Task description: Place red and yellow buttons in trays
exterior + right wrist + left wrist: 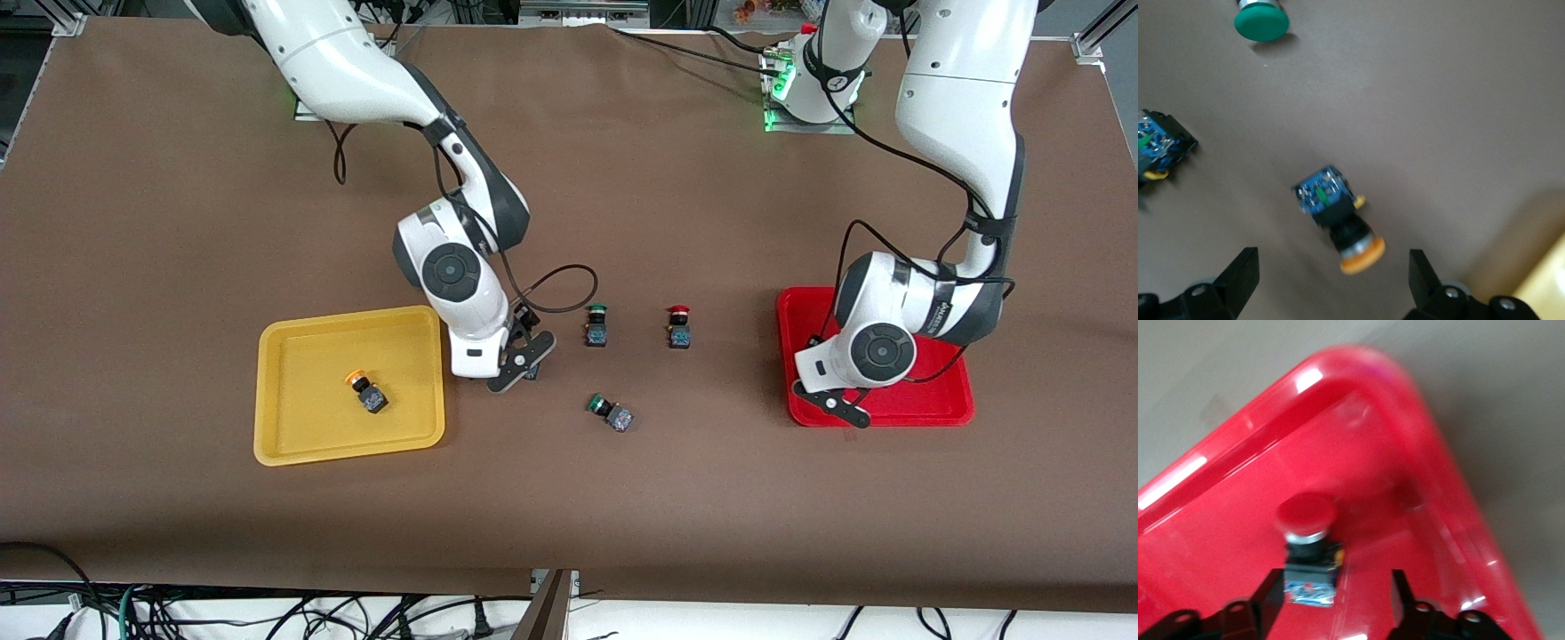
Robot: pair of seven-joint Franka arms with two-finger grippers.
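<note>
Yellow tray (267,391) is lying toward the right arm's end of the table. One yellow-capped button (365,392) is resting inside it, tipped on its side, cap pointing to about 10 o'clock in the front view.

Right gripper (520,366) is hovering just beside that tray, over bare table. In the right wrist view its fingers (1238,277) are standing spread and released, and a second yellow-capped button (1338,217) is lying on its side on the brown cloth between them, touched by neither.

Green-capped button (597,324) is lying on its side near the table's middle. Another green-capped button (610,412) is lying toppled, nearer the front camera. Red-capped button (679,326) is lying on its side beside the first green one.

Red tray (942,404) is sitting toward the left arm's end. Left gripper (834,400) is hanging over it, fingers (1268,600) parted; a red-capped button (1306,550) is lying on its side in the tray between them, ungripped.
</note>
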